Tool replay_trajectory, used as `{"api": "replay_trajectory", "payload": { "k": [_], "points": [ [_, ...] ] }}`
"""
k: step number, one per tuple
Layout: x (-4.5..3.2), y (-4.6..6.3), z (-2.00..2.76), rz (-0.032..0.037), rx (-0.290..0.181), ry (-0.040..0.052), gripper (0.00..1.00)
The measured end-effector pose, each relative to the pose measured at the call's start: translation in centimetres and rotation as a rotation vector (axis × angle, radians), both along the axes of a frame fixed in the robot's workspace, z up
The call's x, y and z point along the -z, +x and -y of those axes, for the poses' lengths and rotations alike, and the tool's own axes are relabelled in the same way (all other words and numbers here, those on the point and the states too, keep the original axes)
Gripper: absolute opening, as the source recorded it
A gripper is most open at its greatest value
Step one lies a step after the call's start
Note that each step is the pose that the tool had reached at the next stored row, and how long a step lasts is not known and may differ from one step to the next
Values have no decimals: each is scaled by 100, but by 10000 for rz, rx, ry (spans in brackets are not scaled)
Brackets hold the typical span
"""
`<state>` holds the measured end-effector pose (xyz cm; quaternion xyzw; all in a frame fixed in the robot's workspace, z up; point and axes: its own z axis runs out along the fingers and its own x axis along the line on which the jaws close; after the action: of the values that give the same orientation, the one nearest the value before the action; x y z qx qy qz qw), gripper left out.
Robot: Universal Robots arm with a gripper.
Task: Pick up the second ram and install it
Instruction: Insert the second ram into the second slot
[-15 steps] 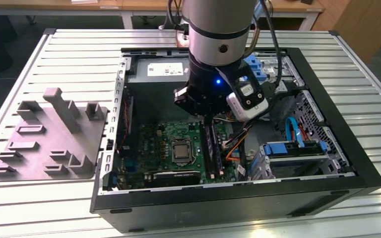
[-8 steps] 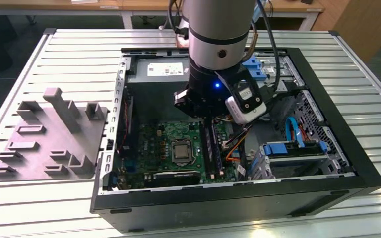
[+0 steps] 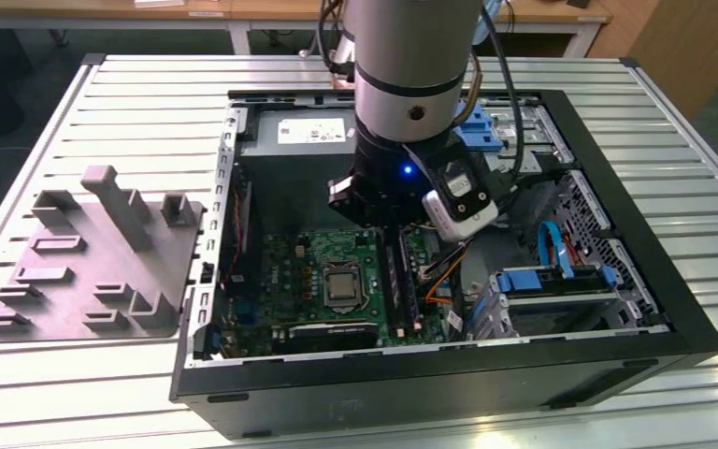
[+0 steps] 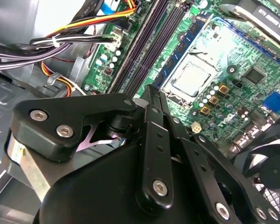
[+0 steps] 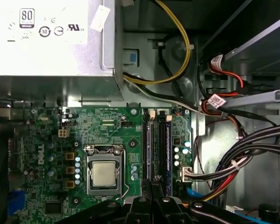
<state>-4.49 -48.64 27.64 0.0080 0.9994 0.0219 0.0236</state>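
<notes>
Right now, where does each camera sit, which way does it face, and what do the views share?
Exterior view: off the arm, above, looking down into the open computer case on a slatted table; the arm and gripper show.
First wrist view: on the arm, facing straight down at the motherboard and power supply; part of the gripper shows.
Second wrist view: on the arm, looking slantwise past the gripper at the motherboard.
Shared: all three see the processor socket.

green motherboard (image 5: 107, 128), grey tray (image 3: 85, 281), ram (image 5: 148, 149) perhaps blue-black
</notes>
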Motion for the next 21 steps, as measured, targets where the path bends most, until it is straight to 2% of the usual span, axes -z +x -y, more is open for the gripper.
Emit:
{"api": "replay_trajectory", "payload": {
  "k": [14, 21],
  "points": [
    [102, 0, 0, 0, 1, 1, 11],
    [118, 0, 0, 0, 1, 0, 11]
  ]
}}
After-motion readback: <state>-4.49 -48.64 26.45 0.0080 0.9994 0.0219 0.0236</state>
